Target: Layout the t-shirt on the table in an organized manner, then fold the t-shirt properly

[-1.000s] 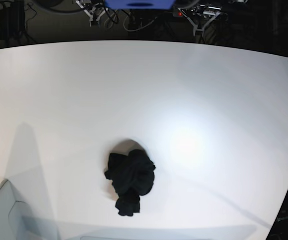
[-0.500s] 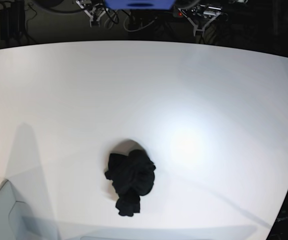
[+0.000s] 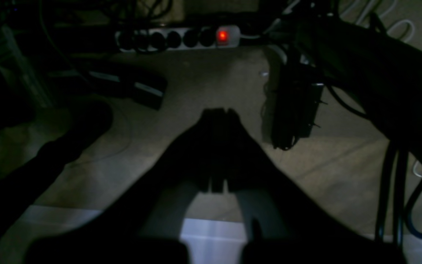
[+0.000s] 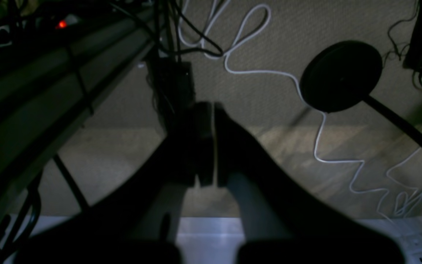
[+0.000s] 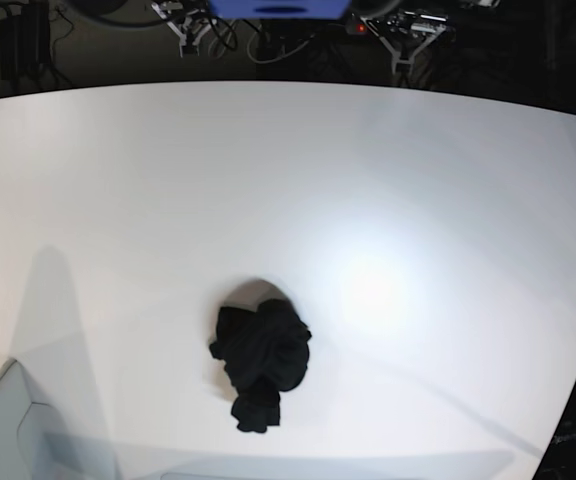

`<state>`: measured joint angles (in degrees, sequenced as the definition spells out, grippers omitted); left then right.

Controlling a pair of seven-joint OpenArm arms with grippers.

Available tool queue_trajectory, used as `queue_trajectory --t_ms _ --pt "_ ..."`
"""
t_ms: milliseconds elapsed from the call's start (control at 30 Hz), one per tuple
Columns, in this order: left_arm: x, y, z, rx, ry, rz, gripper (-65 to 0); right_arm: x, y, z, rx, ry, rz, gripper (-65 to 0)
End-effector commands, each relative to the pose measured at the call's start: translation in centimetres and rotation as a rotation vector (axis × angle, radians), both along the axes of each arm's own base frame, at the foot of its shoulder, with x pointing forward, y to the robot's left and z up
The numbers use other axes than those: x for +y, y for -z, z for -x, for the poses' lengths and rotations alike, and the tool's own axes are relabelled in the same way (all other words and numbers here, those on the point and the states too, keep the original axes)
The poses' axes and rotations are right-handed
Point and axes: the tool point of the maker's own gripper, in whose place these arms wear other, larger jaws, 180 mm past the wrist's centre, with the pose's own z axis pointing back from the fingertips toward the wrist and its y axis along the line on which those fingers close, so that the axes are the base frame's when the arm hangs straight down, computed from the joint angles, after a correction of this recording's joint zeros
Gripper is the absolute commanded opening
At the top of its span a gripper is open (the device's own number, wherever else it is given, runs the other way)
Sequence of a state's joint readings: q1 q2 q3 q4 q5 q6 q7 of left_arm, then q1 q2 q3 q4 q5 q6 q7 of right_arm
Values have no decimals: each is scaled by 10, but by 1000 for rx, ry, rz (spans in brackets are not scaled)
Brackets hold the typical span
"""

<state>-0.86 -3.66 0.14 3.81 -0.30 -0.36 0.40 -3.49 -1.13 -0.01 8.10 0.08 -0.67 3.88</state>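
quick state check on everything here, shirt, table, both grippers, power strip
t-shirt: crumpled in a heap on the table, not laid out, nothing holding it
table: bare apart from the shirt
left gripper: shut, empty, pointing at the floor beyond the table's edge
right gripper: shut, empty, also over the floor
power strip: on the floor, its red switch light on

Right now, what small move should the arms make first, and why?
Probably bring one arm over the table toward the t-shirt. It lies crumpled in a heap, untouched, while the left pincer and right pincer are shut over the floor.
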Motion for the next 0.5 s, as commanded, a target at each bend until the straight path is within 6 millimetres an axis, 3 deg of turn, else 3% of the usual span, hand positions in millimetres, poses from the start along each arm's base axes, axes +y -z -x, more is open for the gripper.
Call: queue_trajectory --t_ms 0,267,467 --pt "1 0 -5 -11 3 -5 -650 4 0 -1 -7 6 -18 -650" --pt "2 -1 -16 -24 4 -7 -650 4 0 -10 -20 6 -18 -650" --pt "20 -3 -18 -28 -3 -32 -650 4 0 -12 -23 6 -18 -650"
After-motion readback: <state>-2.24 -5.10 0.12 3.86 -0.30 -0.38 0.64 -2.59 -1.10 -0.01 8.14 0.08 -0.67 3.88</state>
